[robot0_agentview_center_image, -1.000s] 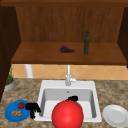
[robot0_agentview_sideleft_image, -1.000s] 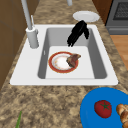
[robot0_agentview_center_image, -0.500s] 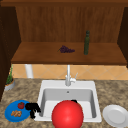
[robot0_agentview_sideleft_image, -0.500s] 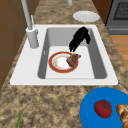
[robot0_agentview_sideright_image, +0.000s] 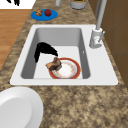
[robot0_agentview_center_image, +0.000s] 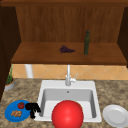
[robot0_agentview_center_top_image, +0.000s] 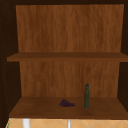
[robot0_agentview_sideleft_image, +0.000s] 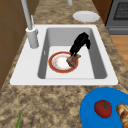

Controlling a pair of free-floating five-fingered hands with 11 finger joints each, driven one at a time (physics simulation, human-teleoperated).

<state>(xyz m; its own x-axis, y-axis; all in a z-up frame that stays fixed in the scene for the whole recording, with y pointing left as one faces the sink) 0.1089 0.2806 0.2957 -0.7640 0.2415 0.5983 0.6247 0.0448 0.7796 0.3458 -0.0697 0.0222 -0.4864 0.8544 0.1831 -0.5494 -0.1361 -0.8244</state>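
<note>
Mid-frame in the sink [robot0_agentview_sideleft_image: 105, 77], the right robot hand [robot0_agentview_sideleft_image: 80, 43] is reaching for a brown food piece [robot0_agentview_sideleft_image: 73, 59] with the fingertips, probably because the piece is small, touching the red-rimmed plate [robot0_agentview_sideleft_image: 58, 63]; the left robot hand [robot0_agentview_center_image: 32, 108] is hovering lower left by the blue plate [robot0_agentview_center_image: 10, 115], state cannot be told.

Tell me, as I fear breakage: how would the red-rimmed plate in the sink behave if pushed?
The red-rimmed plate lies flat on the sink floor, so it would probably slide, not tip. It looks stiff and glazed, so likely slippery and chippable. The right hand reaches for a brown lump over its rim.

Front view faces the sink [robot0_agentview_center_image: 67, 100]; side views look along it; upper view shares the shelf [robot0_agentview_center_top_image: 67, 110].
</note>
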